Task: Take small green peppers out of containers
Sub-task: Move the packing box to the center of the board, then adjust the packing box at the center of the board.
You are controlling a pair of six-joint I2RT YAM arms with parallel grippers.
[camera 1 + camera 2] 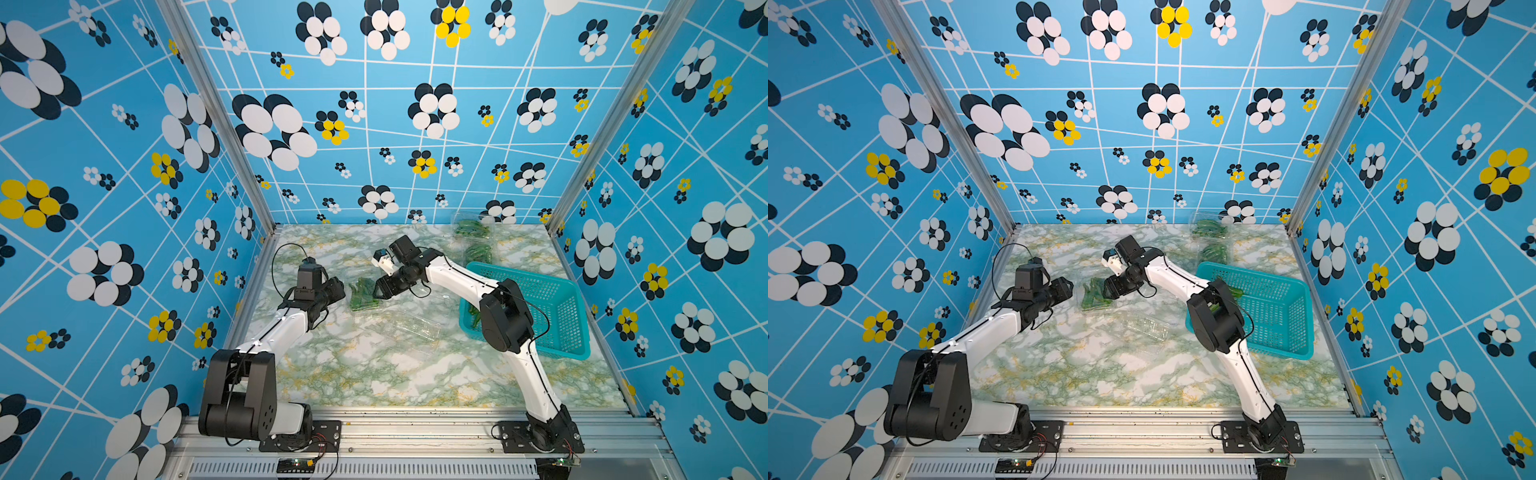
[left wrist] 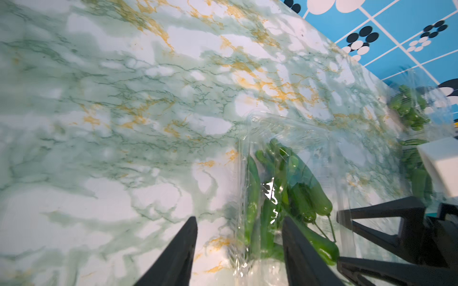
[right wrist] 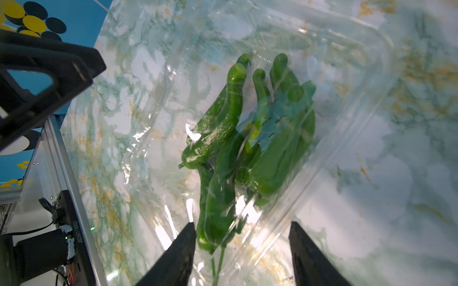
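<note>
centre container (image 1: 364, 297) — clear ribbed clamshell, flat, mid-table; glossy curved small green peppers (image 3: 247, 138) bunched inside. empty container (image 1: 415, 326) lies just near-right of it. far right — back container (image 1: 471, 227) and front container (image 1: 478, 252), adjacent, both holding peppers.

In both top views: mounted high above the near edge, aimed down and toward the far wall. Far enough back to take in the whole marbled tabletop (image 1: 374, 374) and three patterned walls (image 1: 104, 166). Nearly the same sight twice, shifted slightly sideways.

Left wrist view: low and close, looking past the left gripper (image 2: 239, 219) toward the far right, onto a clear clamshell container (image 2: 241, 158) of small green peppers (image 2: 302, 198).

Right wrist view: closer still, looking past the right gripper (image 3: 243, 224) leftward and down onto that same container (image 3: 359, 111).

Shared by all four: this container. Caught at the edge of each wrist view: the opposite gripper.
</note>
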